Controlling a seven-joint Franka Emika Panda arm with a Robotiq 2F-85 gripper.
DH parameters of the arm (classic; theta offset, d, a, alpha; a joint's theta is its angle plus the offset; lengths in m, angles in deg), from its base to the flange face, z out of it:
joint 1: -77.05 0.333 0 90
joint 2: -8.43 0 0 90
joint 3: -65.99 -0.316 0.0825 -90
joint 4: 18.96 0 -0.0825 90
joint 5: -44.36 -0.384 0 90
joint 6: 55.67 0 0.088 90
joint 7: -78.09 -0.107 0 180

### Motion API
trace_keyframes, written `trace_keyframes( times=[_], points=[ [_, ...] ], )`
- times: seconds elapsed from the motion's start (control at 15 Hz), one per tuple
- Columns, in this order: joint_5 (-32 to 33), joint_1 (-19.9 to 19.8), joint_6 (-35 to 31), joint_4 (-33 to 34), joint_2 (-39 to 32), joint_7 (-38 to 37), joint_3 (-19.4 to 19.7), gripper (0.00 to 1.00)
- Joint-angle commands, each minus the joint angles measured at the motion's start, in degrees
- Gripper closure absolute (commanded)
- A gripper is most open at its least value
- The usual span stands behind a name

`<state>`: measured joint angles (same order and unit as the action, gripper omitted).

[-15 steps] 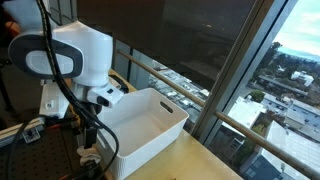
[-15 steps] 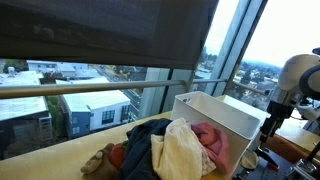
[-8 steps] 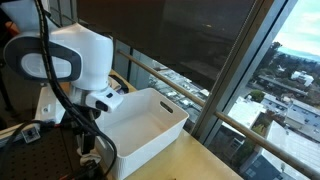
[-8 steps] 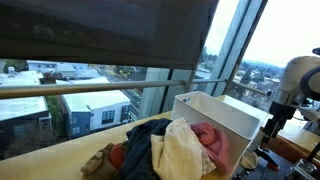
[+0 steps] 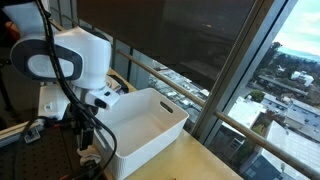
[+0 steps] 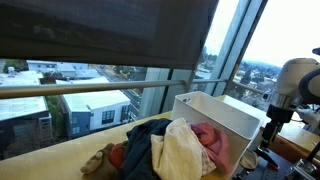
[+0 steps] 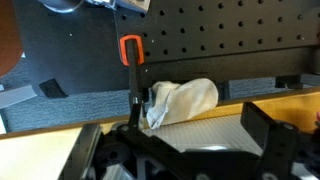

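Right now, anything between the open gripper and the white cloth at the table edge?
Nothing visible in the wrist view: the gap between the gripper and the white cloth is bare surface. The orange-handled clamp stands right at the cloth's side, likely near one finger's line. Whether it touches the cloth I can't tell.

White bin standing on pale desk, close to the window glass; seen in both exterior views. Clothes pile on desk just beside bin: cream piece on top, pink piece nearest bin, dark blue behind, red-brown at the other end. Dark blind lowered over upper glass. Rail running across the window; rooftops far below. Wrist view: black pegboard, orange-handled clamp upright against it, grey mat strip along desk edge.
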<state>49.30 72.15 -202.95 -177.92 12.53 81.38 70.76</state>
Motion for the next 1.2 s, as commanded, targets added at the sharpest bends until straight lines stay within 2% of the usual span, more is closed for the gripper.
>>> trace_keyframes(
  times=[0.0,0.2,0.53,1.13],
  points=[
    [-2.4,1.8,-1.1,0.0,-2.3,-0.9,-1.4,0.0],
    [-5.3,3.7,-3.2,0.0,-5.1,-1.8,-3.1,0.0],
    [-9.5,5.6,-10.8,0.0,-9.9,-1.5,-5.7,0.0],
    [-6.3,5.8,-26.2,0.0,-20.1,-2.3,-5.1,0.0]
  ],
)
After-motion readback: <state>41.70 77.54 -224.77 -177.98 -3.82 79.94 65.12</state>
